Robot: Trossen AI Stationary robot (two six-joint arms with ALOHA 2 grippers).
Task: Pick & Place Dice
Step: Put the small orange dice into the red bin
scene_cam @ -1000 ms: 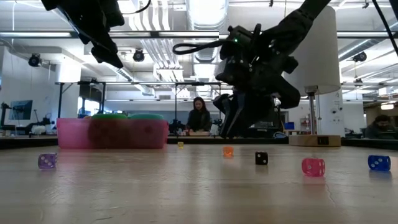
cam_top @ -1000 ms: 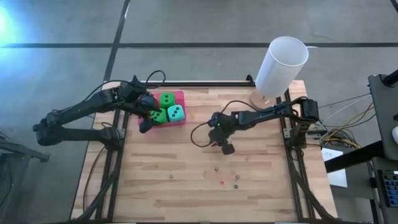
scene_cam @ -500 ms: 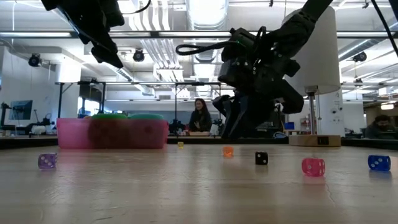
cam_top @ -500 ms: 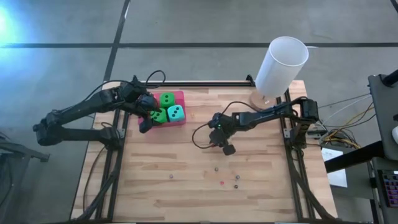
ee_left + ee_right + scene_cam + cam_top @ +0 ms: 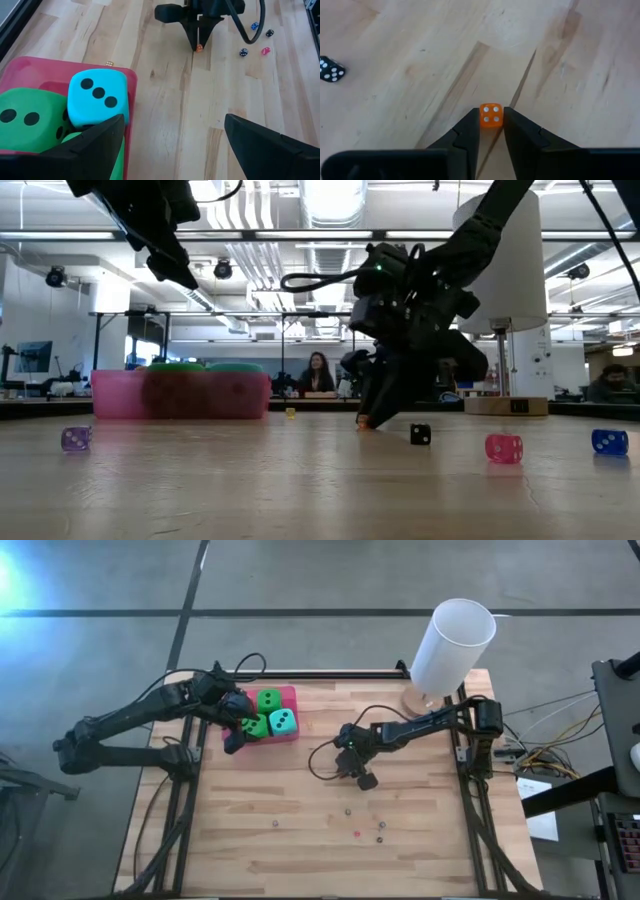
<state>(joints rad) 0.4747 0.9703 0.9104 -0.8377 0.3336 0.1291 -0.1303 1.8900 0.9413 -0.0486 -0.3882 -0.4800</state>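
Dice: high view, two green cubes (image 5: 262, 712) and teal cube (image 5: 284, 721) in pink tray (image 5: 291, 695); left gripper (image 5: 236, 730) hangs beside them, fingers spread. Right wrist view: right gripper (image 5: 491, 120) pinches tiny orange die (image 5: 491, 114) on wooden table (image 5: 410, 65).

Bright, even overhead light; ceiling strip lamps (image 5: 320, 200) glare (low view), near bench (image 5: 300, 500) surface blurred.

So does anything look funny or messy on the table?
A little: the big dice are piled crookedly in the pink tray, while tiny dice lie scattered on the table. The right gripper pinches a tiny orange die.
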